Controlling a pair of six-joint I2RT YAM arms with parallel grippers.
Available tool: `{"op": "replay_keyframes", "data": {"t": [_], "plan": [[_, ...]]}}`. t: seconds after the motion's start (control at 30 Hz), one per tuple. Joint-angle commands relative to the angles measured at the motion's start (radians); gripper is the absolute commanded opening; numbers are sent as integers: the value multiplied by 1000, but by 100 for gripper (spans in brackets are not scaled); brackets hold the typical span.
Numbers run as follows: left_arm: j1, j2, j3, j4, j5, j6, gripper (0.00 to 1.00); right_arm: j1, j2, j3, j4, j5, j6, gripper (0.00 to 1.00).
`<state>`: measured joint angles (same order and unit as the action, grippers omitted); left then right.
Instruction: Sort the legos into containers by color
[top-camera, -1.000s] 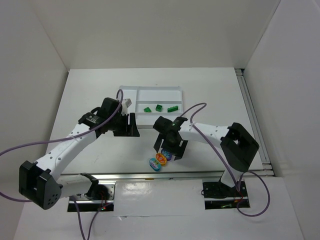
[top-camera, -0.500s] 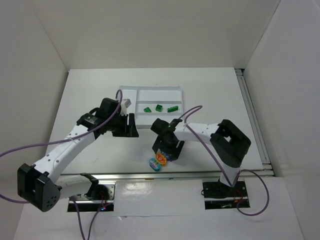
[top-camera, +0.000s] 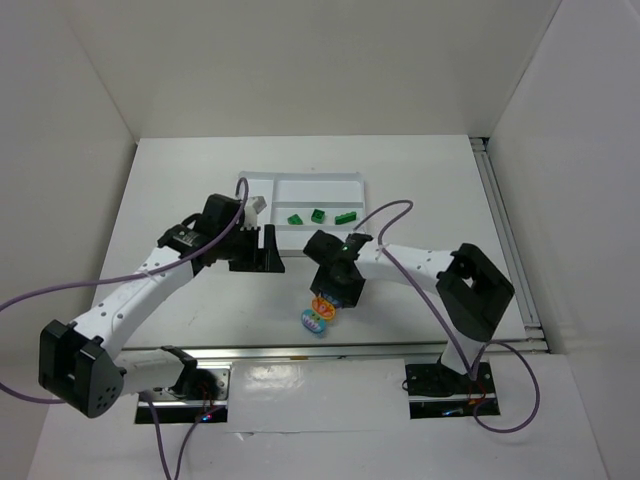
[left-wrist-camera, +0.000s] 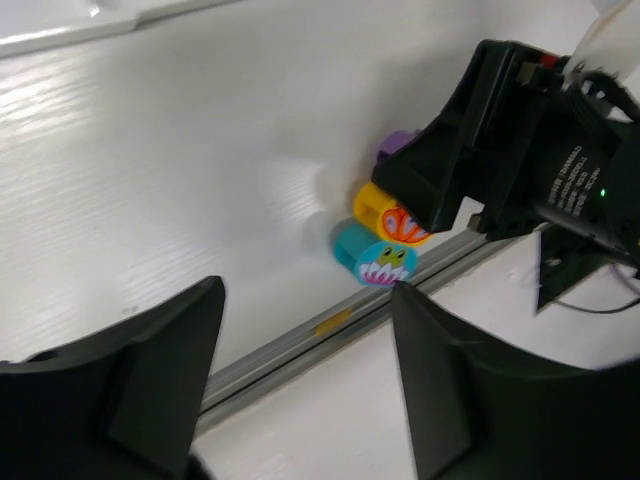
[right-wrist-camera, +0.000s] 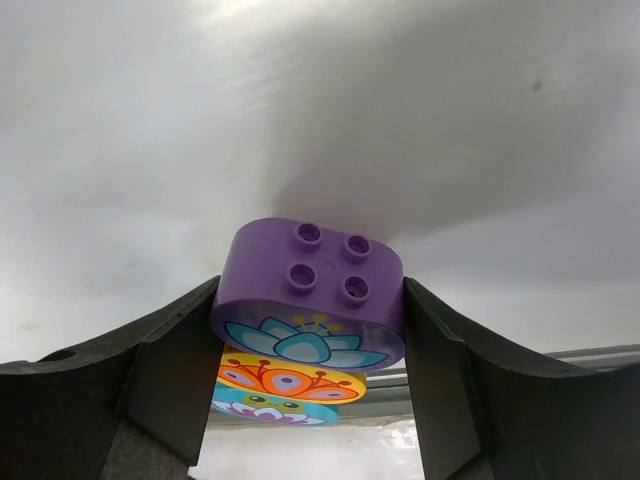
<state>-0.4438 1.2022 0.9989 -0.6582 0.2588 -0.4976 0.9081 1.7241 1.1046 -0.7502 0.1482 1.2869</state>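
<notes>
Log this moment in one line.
right gripper: shut on purple brick | left gripper: open | orange brick, teal brick: on table | green bricks: in tray

The white matte worktop (top-camera: 430, 190) is carrying a white rectangular plastic divided tray (top-camera: 320, 190) toward its back, and, near its front edge, a rounded orange plastic brick (left-wrist-camera: 385, 212) touching a rounded teal plastic brick (left-wrist-camera: 365, 250).

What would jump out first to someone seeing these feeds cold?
The right gripper clasps the purple brick near the front edge of the table, with the orange brick and teal brick right beside it. At the back, three green bricks lie together in one compartment of the white tray.
</notes>
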Motion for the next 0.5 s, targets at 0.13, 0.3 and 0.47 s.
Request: {"op": "replay_keyframes", "data": {"t": [0.13,0.3,0.47], "plan": [[4,-18,-69,356,373,-21,100,-86,-171,185,-51,134,-205,55],[4,5,-106,649,598,-107,100,-139,-210,251,-37,81,-325,55],[4,63,-59,646,608,-46,100,-184,-271,264,-51,80,-362,55]]}}
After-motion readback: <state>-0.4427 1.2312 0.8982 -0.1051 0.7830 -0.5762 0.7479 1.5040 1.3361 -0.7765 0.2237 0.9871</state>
